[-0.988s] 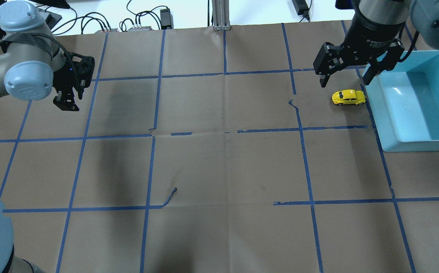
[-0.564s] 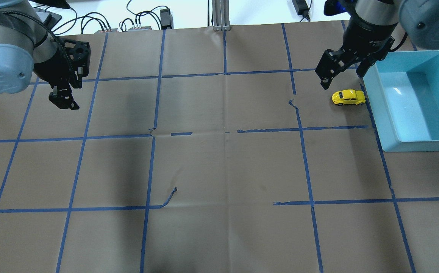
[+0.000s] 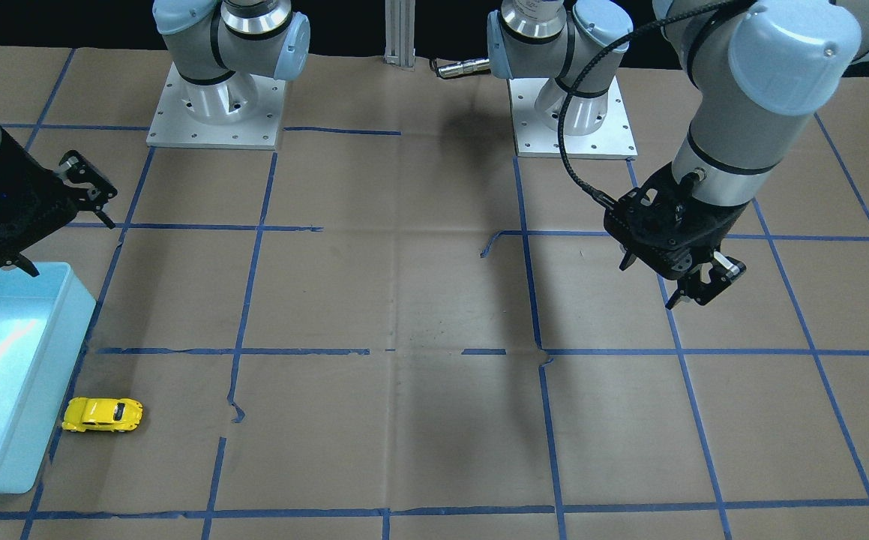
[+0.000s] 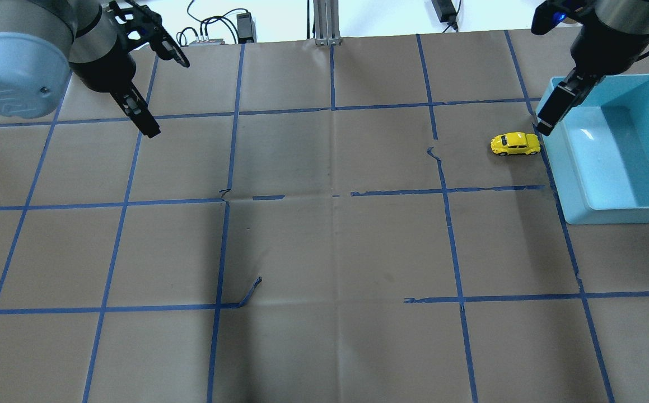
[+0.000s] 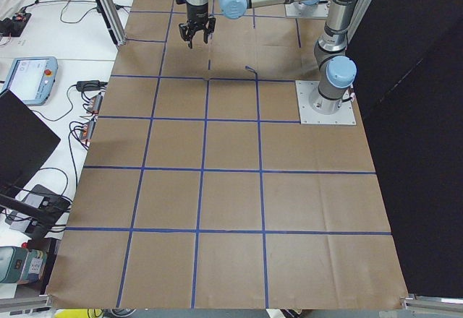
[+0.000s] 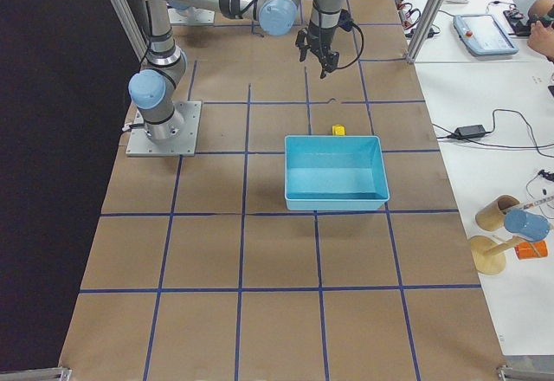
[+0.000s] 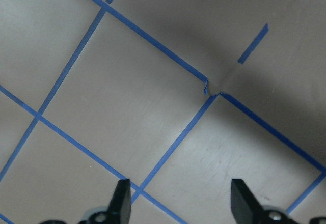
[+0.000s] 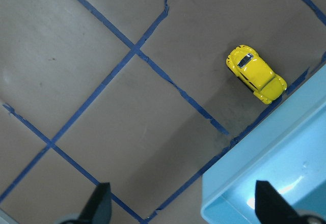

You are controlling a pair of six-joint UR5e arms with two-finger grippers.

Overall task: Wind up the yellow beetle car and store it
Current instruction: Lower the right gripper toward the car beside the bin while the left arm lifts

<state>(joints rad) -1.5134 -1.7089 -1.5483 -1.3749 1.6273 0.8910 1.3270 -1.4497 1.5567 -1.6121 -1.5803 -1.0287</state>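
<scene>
Covering the table, brown paper carries a grid of blue tape lines, torn in spots. Cables lie on a white bench past its far edge. One light-blue bin sits on the paper, and one yellow beetle car stands on its wheels just beside the bin's long wall. Of two grippers, the right gripper hangs spread wide above that wall, near the car. The left gripper, also wide, hangs well away from the bin, with a broad stretch of paper between.

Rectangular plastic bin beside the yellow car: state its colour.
The plastic bin is light blue, clearest in overhead exterior view.
</scene>
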